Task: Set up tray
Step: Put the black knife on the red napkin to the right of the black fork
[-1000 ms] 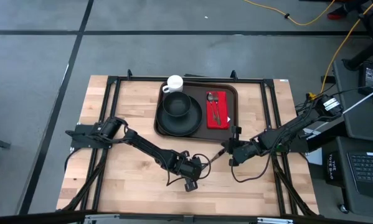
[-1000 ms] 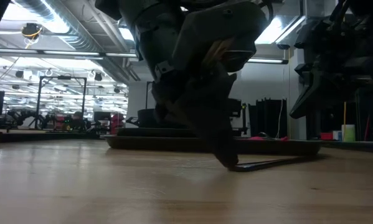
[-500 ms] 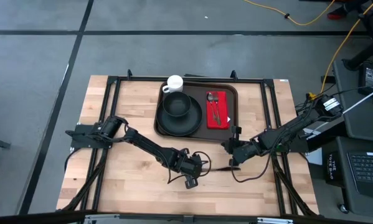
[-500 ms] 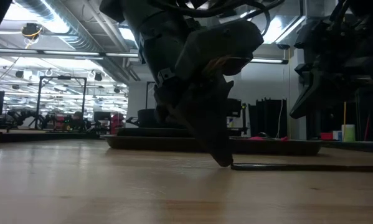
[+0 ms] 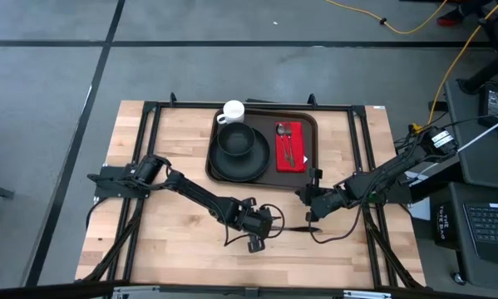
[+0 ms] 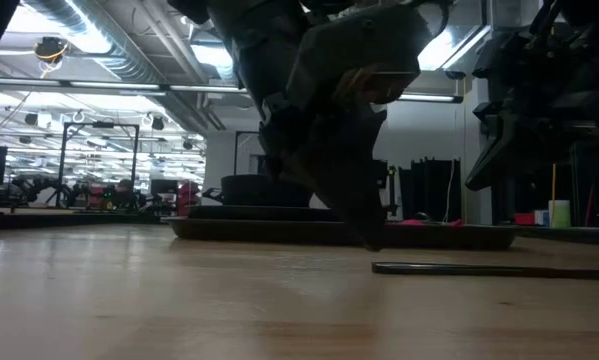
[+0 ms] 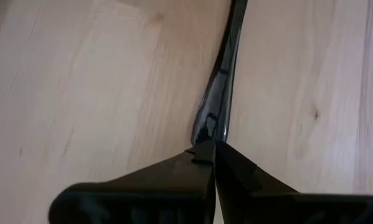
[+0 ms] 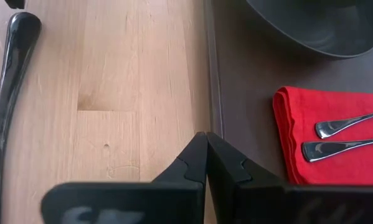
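tray and contents, with both grippers low on the table

item: tray [image 5: 308,123], dark brown, rectangular, raised rim; lies at the far middle of the wooden table [image 5: 165,141]. in the low view its rim [image 6: 279,229] shows as a dark band across the table behind the arms.

contents: round black plate [image 5: 240,162] on the tray's left part, with a black bowl [image 5: 235,139] sitting on it. a white cup [image 5: 232,111] stands at the tray's far left corner, touching the plate's far edge. a red napkin [image 5: 290,147] lies on the tray's right part, carrying two silver utensils [image 5: 285,148]; in the right wrist view the utensil handles [image 8: 342,135] rest on the napkin [image 8: 292,134] beside the bowl [image 8: 311,25].

off the tray: a slim dark utensil [image 5: 297,227] lies flat on the bare wood, between the two grippers.

left gripper [image 5: 269,223]: on the near side of the tray, well apart from it, fingers pressed together, tips right at the near end of the dark utensil [image 7: 218,93]; whether they pinch it cannot be told.

right gripper [image 5: 301,196]: just off the tray's near right corner, fingers pressed together, holding nothing, tips over the tray rim [image 8: 210,81].
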`<action>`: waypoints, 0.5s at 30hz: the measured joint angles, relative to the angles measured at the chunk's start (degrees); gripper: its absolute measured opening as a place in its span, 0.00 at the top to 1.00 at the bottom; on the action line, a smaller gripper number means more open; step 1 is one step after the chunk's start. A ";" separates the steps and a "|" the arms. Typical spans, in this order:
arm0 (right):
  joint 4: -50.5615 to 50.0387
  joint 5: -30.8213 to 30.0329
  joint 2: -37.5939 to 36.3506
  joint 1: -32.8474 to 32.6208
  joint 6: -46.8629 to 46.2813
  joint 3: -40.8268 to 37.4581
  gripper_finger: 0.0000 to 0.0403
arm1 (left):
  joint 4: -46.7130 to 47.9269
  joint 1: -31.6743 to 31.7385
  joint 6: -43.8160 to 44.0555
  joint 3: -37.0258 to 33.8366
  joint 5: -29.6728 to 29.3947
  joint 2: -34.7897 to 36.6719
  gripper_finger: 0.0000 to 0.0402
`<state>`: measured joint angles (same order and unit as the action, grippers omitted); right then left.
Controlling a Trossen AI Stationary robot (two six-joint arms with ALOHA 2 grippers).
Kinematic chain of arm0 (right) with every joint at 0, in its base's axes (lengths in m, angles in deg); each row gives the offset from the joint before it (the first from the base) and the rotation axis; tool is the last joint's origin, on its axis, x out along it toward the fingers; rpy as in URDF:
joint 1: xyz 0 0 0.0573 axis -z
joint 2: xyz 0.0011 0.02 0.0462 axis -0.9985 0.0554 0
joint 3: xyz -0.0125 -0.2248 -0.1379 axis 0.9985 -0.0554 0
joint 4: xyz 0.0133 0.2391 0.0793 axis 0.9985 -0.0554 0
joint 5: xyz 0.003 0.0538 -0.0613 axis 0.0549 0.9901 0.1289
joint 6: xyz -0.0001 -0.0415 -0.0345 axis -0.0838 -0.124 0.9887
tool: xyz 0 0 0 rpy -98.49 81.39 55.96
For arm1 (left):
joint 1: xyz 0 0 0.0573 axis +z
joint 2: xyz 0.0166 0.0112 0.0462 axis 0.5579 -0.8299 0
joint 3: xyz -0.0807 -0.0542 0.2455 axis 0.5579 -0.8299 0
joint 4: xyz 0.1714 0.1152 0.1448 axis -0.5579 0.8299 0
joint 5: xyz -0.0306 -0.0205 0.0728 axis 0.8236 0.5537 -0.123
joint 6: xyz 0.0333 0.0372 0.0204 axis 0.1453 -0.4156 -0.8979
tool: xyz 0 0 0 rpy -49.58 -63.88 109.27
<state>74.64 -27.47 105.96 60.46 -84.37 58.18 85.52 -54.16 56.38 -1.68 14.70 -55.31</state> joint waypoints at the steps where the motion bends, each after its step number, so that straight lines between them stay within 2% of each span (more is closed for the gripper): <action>1: 0.00 0.00 0.00 -0.01 0.00 0.00 0.97 | 0.11 0.00 0.05 0.00 0.08 0.00 1.00; 15: 0.00 0.00 0.00 0.01 0.00 0.00 0.97 | -0.04 0.00 0.02 0.00 -0.34 0.00 1.00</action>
<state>74.64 -27.47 105.95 60.47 -84.37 58.18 85.48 -54.16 56.41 -1.68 14.36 -55.31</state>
